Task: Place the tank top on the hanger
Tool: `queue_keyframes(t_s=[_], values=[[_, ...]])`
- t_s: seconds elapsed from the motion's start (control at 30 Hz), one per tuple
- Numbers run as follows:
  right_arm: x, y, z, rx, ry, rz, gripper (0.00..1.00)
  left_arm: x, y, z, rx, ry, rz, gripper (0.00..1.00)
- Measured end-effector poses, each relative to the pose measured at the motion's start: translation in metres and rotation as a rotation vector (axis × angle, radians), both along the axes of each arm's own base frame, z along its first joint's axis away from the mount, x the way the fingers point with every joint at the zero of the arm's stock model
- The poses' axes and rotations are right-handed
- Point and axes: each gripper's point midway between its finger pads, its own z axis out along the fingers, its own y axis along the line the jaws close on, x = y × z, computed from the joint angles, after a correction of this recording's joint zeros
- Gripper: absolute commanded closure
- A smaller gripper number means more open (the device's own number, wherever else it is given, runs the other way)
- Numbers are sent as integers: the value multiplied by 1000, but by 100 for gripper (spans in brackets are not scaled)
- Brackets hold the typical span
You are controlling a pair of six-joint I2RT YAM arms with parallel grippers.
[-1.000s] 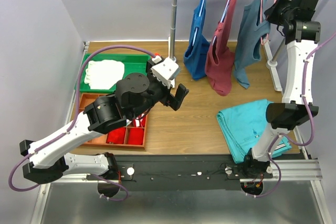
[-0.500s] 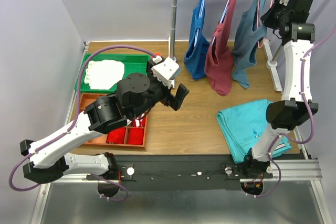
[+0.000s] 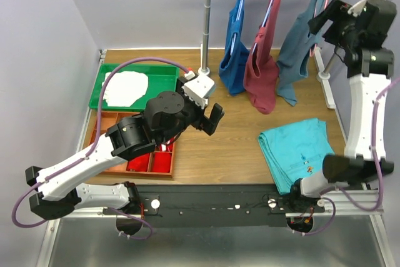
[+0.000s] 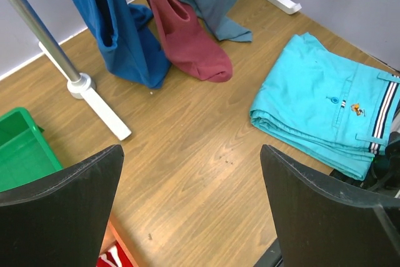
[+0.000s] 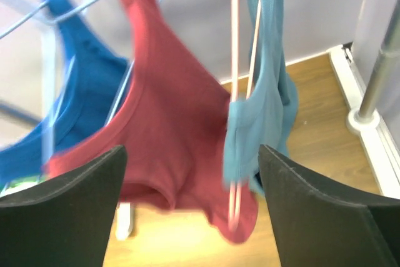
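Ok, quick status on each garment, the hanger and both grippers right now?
tank top: hanging on the hanger
hanger: hanging upright, threaded through the tank top
right gripper: open, empty, facing the tank top
left gripper: open, empty, above the table
maroon top: hanging
royal-blue top: hanging
turquoise garment: folded on the table
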Motion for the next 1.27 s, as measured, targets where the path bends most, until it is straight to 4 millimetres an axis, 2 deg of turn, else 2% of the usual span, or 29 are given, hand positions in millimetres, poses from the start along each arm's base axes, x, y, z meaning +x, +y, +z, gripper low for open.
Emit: queue_keyframes(t_s=[0.07,0.1,0.17,0.2,0.23,0.27,0.33,0.4,0.43,0.47,0.6,0.73,0.87,0.93,1.03,1.27], values=[[-23,6,6,14,-24,9,1,1,1,-5,-1,15,9,1],[-42,11,11,29,-49,20,1,1,2,-7,-4,22,13,1],[-68,20,9,53,-71,43,0,3,4,-12,-10,38,26,1],[-78,25,-4,73,-55,58,0,3,4,-15,-13,48,31,1],[-91,28,4,77,-82,65,0,5,5,-17,-20,59,42,1],[-102,35,-4,94,-89,89,0,7,6,-21,-24,73,53,1],[-123,46,-28,132,-61,131,0,11,8,-29,-28,96,72,1],[-139,58,-55,175,-19,175,0,14,11,-45,-21,136,93,1],[-150,66,-75,209,16,204,0,15,11,-51,-20,149,100,1],[-155,69,-85,221,33,214,0,16,12,-62,-17,172,113,1],[-181,87,-148,316,150,269,0,18,18,-114,11,264,155,1],[-196,96,-202,379,243,287,0,15,25,-162,33,353,202,1],[-203,101,-251,445,347,279,0,12,26,-188,13,412,234,1],[-204,102,-266,461,380,276,0,11,25,-199,-5,437,248,1],[-201,102,-276,464,401,271,0,11,22,-210,-24,469,268,1],[-190,98,-280,436,376,265,0,18,12,-217,-51,486,293,1]])
